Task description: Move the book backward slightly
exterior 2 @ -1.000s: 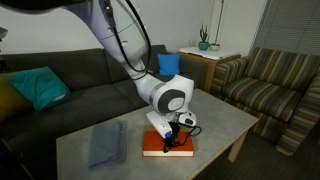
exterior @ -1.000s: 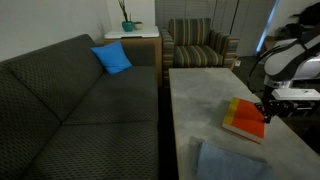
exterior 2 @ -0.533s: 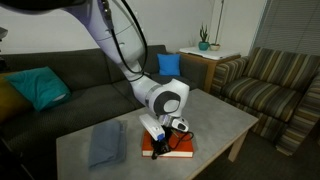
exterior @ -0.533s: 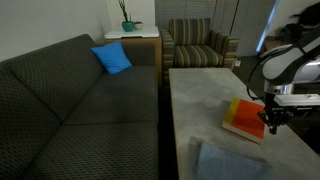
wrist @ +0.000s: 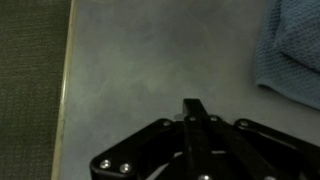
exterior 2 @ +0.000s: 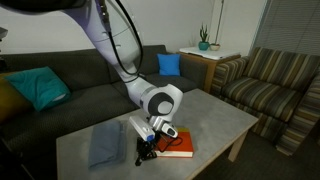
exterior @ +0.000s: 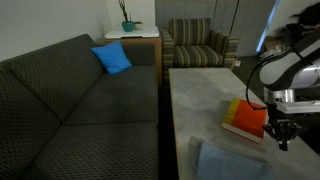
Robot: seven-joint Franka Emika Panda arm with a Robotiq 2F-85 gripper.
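Observation:
The book (exterior: 244, 119) has an orange-red cover and lies flat on the grey table (exterior: 200, 95); it also shows in the second exterior view (exterior 2: 179, 146). My gripper (exterior: 283, 141) is low at the table surface, right beside the book's edge that faces the cloth (exterior 2: 145, 153). In the wrist view its fingers (wrist: 195, 113) are pressed together with nothing between them. That view shows only bare table, a corner of the cloth (wrist: 296, 52) and the floor past the table's edge. The book is out of view there.
A folded grey-blue cloth (exterior 2: 105, 143) lies on the table next to the gripper, also in the exterior view (exterior: 232, 163). A dark sofa (exterior: 70, 110) with a blue pillow (exterior: 112, 58) runs along the table. A striped armchair (exterior: 198, 45) stands beyond.
My gripper has moved off the top of the book, toward the cloth side, and come down to table level beside the book's edge. The book looks unmoved.

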